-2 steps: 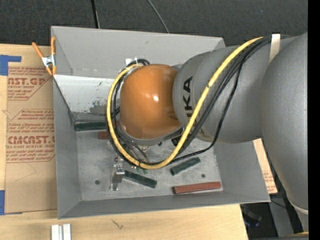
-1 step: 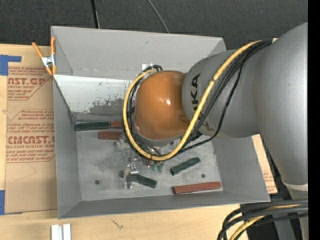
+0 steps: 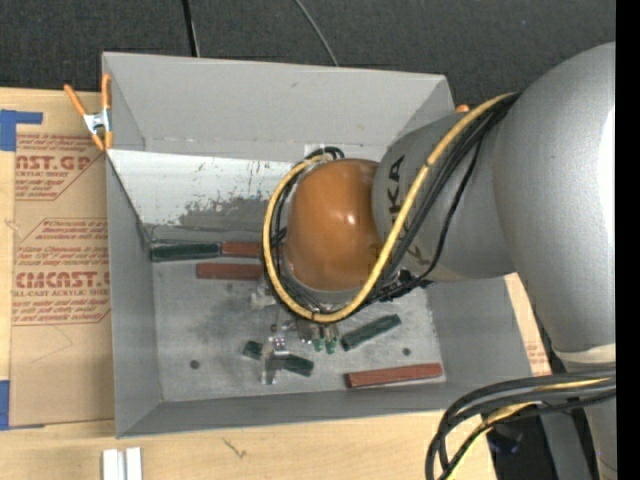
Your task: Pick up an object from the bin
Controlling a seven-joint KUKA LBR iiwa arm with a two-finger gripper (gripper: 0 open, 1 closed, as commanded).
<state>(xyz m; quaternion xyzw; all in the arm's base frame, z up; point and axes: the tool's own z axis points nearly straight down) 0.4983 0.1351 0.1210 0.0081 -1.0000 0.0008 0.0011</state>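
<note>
My gripper [image 3: 283,348] reaches down from under the orange wrist cover to the bin floor, near the front middle. A short dark green block [image 3: 295,366] lies right at its tip, and a smaller dark green piece [image 3: 251,349] sits just to its left. Whether either is gripped is hidden. A dark green stick [image 3: 371,330] lies slanted just to the right of the gripper. In front of that, a red-brown stick [image 3: 394,375] rests flat near the bin's front wall.
At the back left of the floor lie a long dark green stick [image 3: 185,252] and two red-brown sticks [image 3: 228,270] [image 3: 241,249]. The arm and its cables cover the right half of the bin.
</note>
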